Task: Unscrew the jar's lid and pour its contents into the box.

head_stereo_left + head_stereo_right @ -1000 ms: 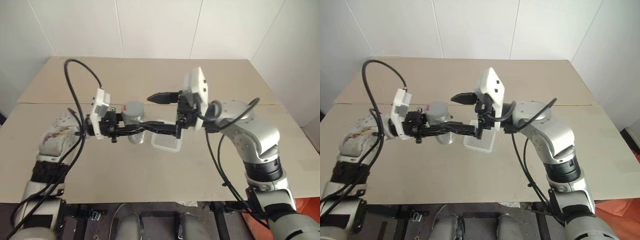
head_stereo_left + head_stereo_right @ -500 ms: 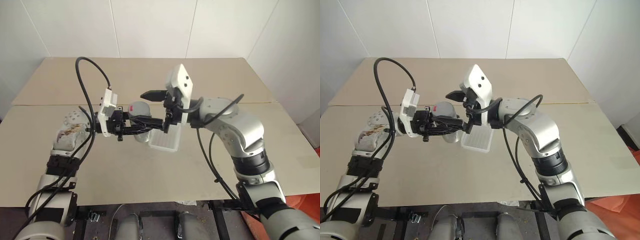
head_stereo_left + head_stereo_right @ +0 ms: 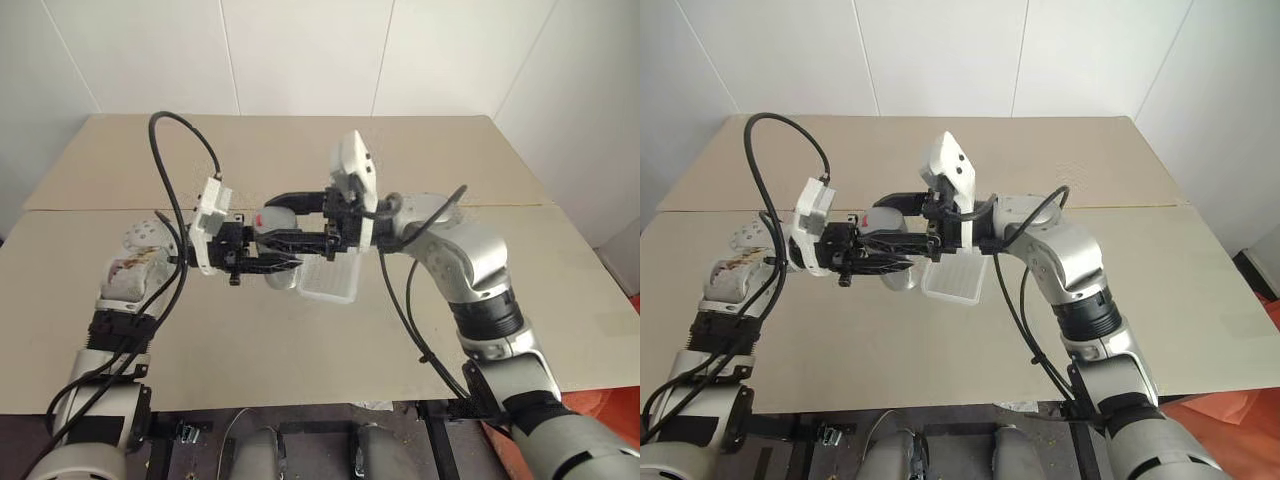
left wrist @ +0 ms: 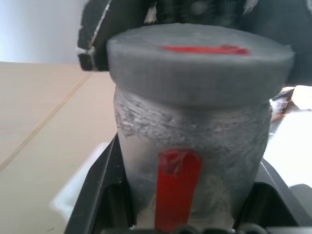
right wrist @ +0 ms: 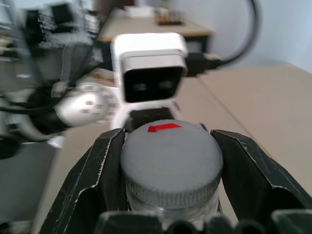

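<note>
My left gripper (image 3: 270, 258) is shut on the jar (image 4: 195, 141), a grey cylinder with a red strip down its side, held upright above the table. The lid (image 5: 170, 156), grey with a red mark on top, sits on the jar. My right gripper (image 3: 283, 220) reaches in from the right and is shut on the lid, one black finger (image 5: 97, 175) pressed against each side. The box (image 3: 330, 282), a translucent white tray, lies on the table just below and to the right of the jar. The contents are hidden inside the jar.
The beige table (image 3: 200, 340) has a seam running across it behind the arms. White walls stand close behind its far edge. A black cable (image 3: 185, 140) loops up above my left wrist.
My right gripper, open beside the lid before, has moved a little to the left and closed on the lid. The left gripper has kept hold of the jar in about the same place.
</note>
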Controlling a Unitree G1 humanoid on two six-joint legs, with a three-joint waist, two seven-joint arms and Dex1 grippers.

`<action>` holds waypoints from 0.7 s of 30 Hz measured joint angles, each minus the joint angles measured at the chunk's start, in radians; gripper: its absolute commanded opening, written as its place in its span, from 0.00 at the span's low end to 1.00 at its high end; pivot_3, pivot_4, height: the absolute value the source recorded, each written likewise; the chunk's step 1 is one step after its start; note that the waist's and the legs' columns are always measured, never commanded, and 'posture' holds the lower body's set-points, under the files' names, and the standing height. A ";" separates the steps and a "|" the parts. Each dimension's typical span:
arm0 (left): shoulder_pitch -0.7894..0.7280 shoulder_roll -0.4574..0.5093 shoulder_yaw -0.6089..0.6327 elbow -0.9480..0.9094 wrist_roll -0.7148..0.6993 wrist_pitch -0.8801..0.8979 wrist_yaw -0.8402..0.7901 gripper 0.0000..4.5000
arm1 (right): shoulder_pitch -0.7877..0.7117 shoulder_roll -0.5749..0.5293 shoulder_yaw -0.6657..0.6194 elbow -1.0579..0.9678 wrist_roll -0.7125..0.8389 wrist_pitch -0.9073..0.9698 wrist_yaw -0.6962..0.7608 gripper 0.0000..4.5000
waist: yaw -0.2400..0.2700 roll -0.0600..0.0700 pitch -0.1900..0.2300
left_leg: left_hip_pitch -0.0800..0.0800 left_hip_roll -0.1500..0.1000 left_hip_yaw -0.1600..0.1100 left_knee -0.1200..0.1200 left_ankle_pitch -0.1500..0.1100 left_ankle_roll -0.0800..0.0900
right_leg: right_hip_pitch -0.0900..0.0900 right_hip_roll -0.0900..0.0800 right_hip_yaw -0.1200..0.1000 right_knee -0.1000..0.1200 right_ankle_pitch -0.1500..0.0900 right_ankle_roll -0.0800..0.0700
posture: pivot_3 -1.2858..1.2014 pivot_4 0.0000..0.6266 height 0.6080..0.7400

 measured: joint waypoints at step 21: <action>0.041 0.109 0.003 -0.093 -0.109 0.029 -0.022 0.43 | -0.099 -0.027 0.014 0.258 -0.016 -0.309 0.291 0.99 | 0.005 0.001 0.001 | -0.003 0.000 -0.002 0.001 0.000 0.000 | -0.001 -0.001 -0.003 0.002 0.000 0.000 | 0.52 0.24 1.00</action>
